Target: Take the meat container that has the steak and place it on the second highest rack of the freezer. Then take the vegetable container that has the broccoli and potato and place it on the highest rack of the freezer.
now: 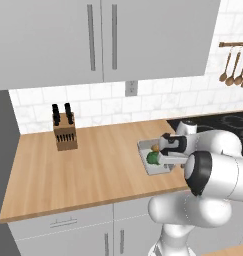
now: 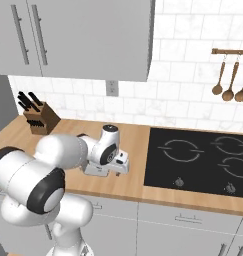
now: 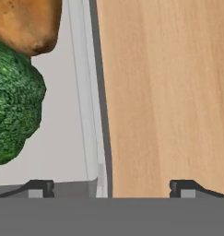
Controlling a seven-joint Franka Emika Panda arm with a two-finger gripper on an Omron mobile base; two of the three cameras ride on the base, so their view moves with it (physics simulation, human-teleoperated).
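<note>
The vegetable container is a shallow pale grey tray on the wooden counter, right of centre. It holds the dark green broccoli with the orange-tan potato just behind it. My gripper hangs low over the tray's right side, open. In the hand view the broccoli and potato lie at the left. The tray's rim runs between my open gripper's two fingertips, one over the tray and one over bare wood. The meat container, the steak and the freezer are out of view.
A knife block stands at the back left of the counter. A black cooktop lies right of the tray. Wooden spoons hang on the wall above it. Grey upper cabinets hang overhead.
</note>
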